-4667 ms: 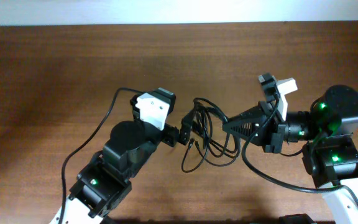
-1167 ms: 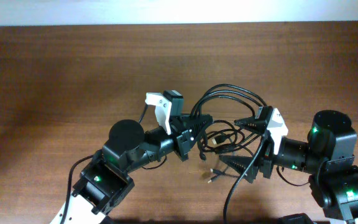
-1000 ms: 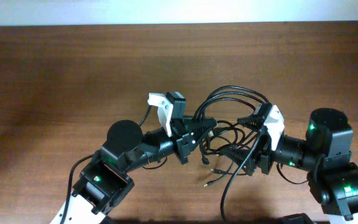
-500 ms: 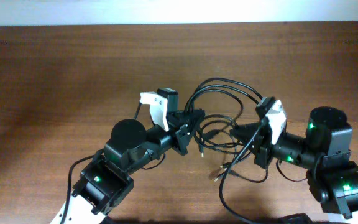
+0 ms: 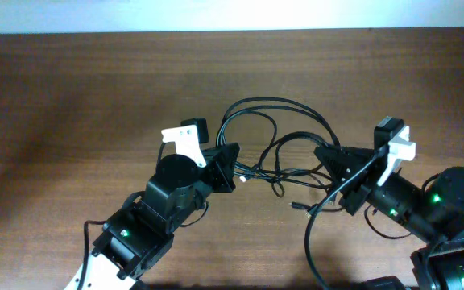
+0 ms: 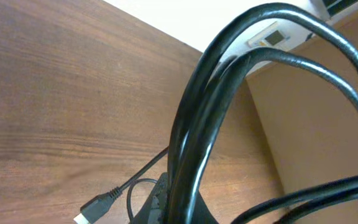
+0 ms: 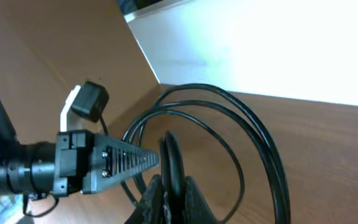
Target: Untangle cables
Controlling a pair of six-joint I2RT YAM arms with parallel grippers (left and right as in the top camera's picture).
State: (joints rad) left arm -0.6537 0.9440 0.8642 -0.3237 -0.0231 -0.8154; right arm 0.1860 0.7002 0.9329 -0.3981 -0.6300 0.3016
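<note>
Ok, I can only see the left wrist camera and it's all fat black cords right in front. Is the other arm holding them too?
Observer: Yes. Overhead, the right gripper is shut on the cables, facing the left gripper.
Operator: Are they lying flat?
Observer: No. The right wrist view shows loops arching up between the two grippers.
Operator: I see one plug here. Any more?
Observer: Overhead shows two small ends: one beside the left gripper, and one nearer the right gripper.
</note>
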